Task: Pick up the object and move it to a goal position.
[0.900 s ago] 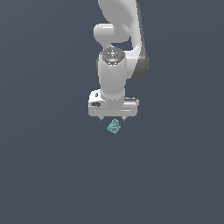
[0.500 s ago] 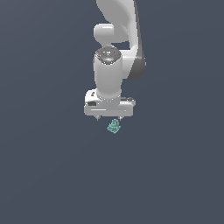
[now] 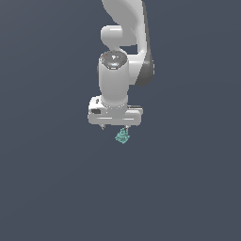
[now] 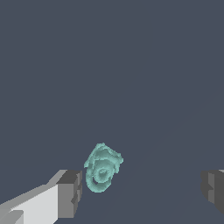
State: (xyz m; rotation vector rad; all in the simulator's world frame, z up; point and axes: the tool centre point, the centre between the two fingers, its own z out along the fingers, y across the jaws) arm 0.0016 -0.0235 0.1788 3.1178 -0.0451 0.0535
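Observation:
The object (image 3: 123, 136) is a tiny teal-green lumpy piece lying on the dark grey floor, just below the white gripper hand in the exterior view. My gripper (image 3: 115, 127) hangs over it, pointing down. In the wrist view the gripper (image 4: 140, 190) is open wide. The object (image 4: 102, 168) lies between the two fingers, close to one grey fingertip (image 4: 70, 192) and far from the other (image 4: 213, 187). Nothing is held. I cannot tell whether the fingertip touches the object.
The dark grey floor (image 3: 188, 188) fills both views. The white arm (image 3: 124, 28) rises from the gripper to the top edge of the exterior view. No other objects or goal marker show.
The gripper hand has shifted slightly toward the exterior view's left. The object has stayed in place.

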